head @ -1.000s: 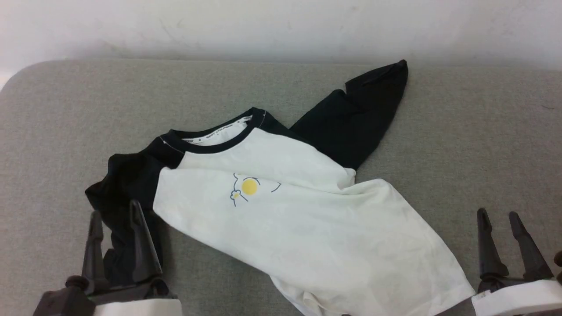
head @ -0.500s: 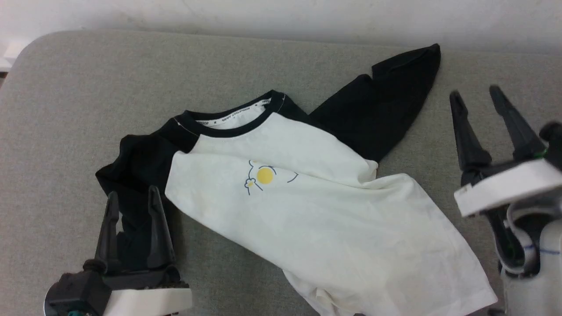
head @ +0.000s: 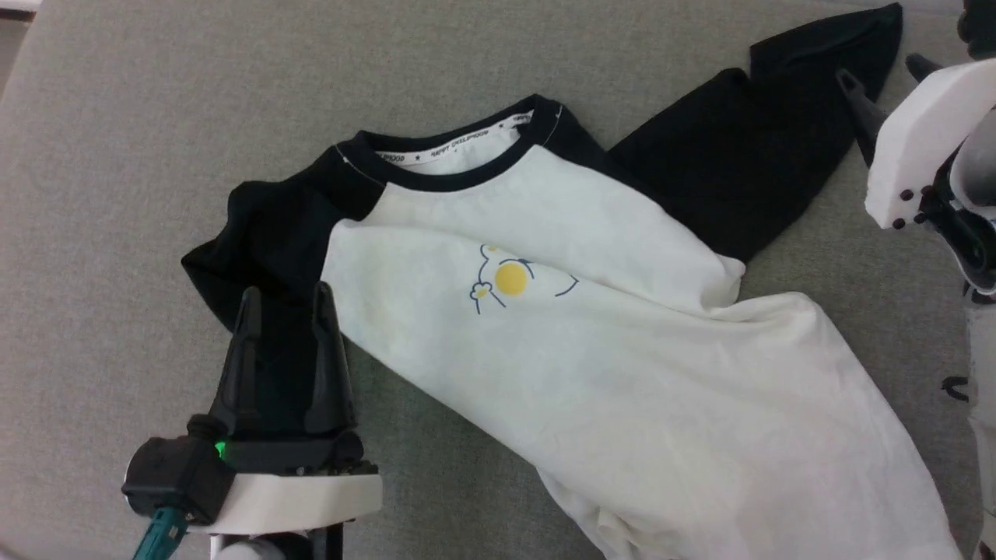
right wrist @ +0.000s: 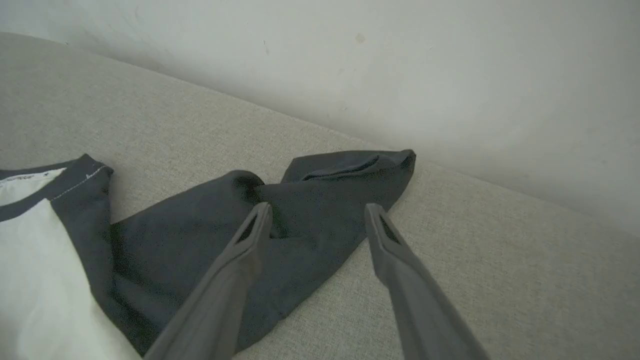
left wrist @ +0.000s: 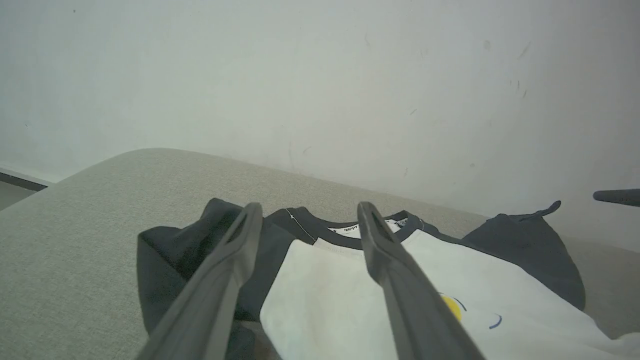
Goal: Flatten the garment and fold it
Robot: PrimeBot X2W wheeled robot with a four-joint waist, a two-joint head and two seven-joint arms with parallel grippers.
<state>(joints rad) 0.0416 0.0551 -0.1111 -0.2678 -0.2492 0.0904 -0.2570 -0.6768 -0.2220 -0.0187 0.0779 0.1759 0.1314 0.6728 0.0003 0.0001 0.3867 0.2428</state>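
Observation:
The garment (head: pixel 591 327) lies face up and slanted on the grey padded surface, cream body with a small yellow-and-blue print (head: pixel 510 278). Its black neckband (head: pixel 443 167) points away from me. One black sleeve (head: pixel 268 241) is bunched at the left, and my left gripper (head: pixel 286 294) hangs open over it with nothing between the fingers. The other black sleeve (head: pixel 747 155) stretches to the far right. My right gripper (head: pixel 879 68) stands open at that sleeve's far edge. In the right wrist view this gripper (right wrist: pixel 318 207) straddles the sleeve (right wrist: pixel 210 240) near its cuff (right wrist: pixel 350 162).
The grey padded surface (head: pixel 117 194) runs wide to the left of the shirt, with its rounded corner at the far left. A white wall (left wrist: pixel 320 75) rises right behind its far edge. A dark finger of the right gripper (left wrist: pixel 617 196) shows in the left wrist view.
The head camera has tipped down and closer. My right gripper has travelled from the near right up to the far black sleeve. My left gripper stays open over the bunched sleeve.

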